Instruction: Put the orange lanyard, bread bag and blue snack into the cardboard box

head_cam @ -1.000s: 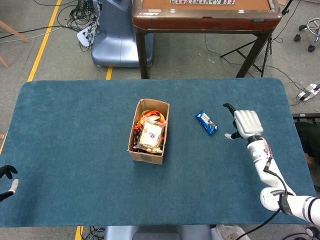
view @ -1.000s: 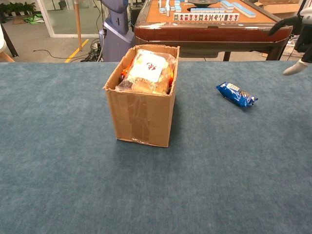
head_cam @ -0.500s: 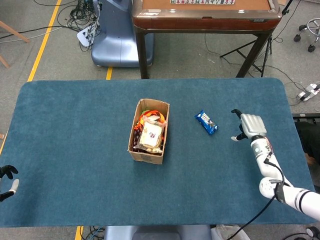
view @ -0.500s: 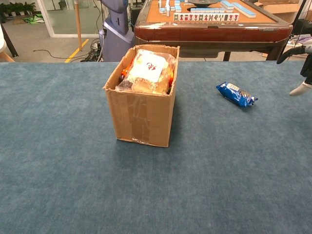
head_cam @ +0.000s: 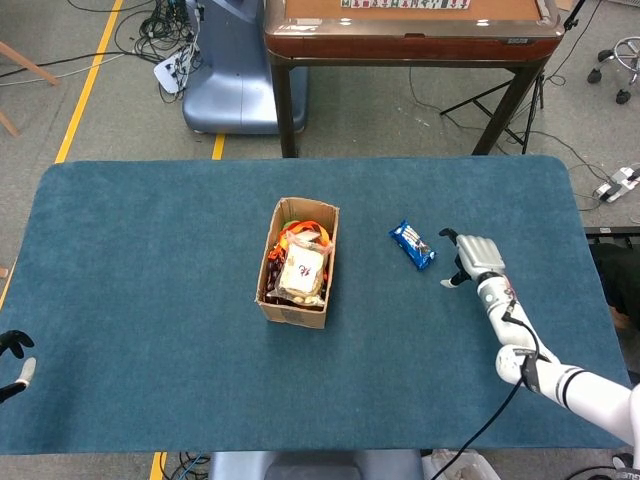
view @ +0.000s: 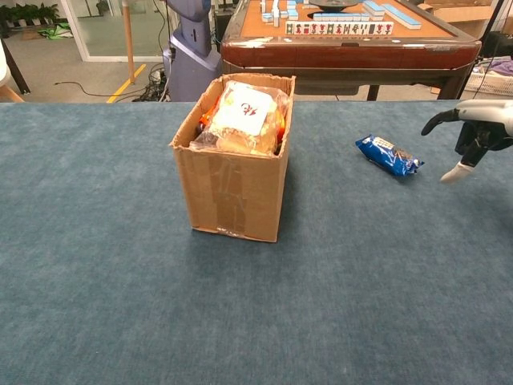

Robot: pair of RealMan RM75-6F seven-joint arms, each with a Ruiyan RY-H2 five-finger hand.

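My right hand [head_cam: 473, 259] sits open, empty, near blue snack [head_cam: 412, 245] (not touching); left hand [head_cam: 12, 355] open, empty, height unclear.

lab | floor cables [head_cam: 150, 40] | yellow floor tape [head_cam: 88, 80] | mahjong table [view: 345, 36]

Even, bright overhead light, both views sharp; soft shadow right of the box [view: 237, 172], no glare.

Bare table [head_cam: 470, 200] lies all round the snack [head_cam: 412, 245], with the right hand [head_cam: 472, 259] just beside it and the box [head_cam: 296, 263] well apart to its left.
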